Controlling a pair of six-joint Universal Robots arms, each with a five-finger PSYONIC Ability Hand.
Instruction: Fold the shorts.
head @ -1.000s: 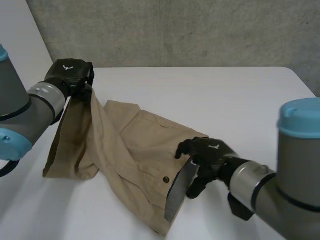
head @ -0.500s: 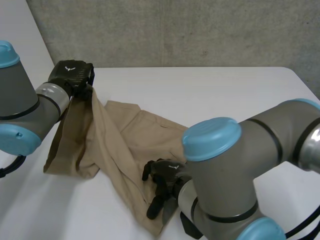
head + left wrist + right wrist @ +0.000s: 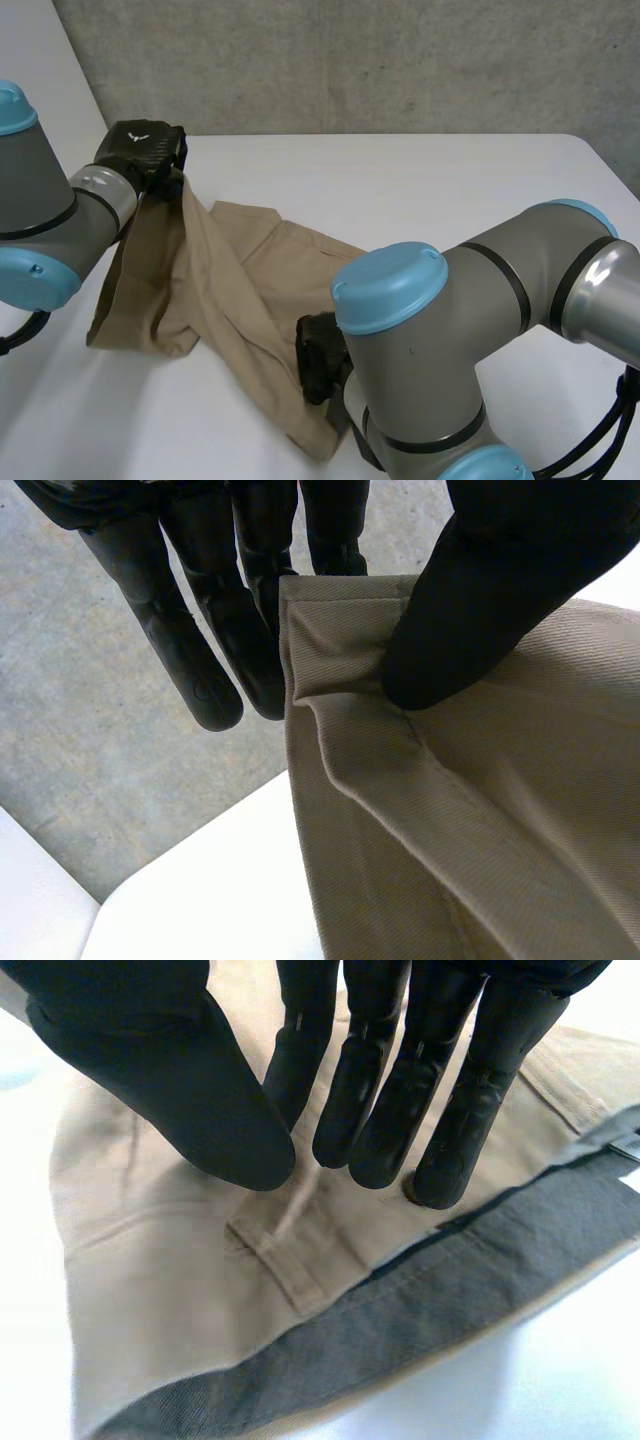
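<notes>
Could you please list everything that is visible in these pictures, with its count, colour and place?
shorts: one, tan with a grey inner waistband, lying crumpled on the table, one end lifted.
table: one, white, under the shorts.
wall: one, grey, behind the table.
left arm: one, grey with light-blue caps, beside the lifted end.
right arm: one, same colours, over the near edge.
left hand: one, black, pinching the lifted hem.
right hand: one, black, on the waistband, pinching a small fold.
</notes>
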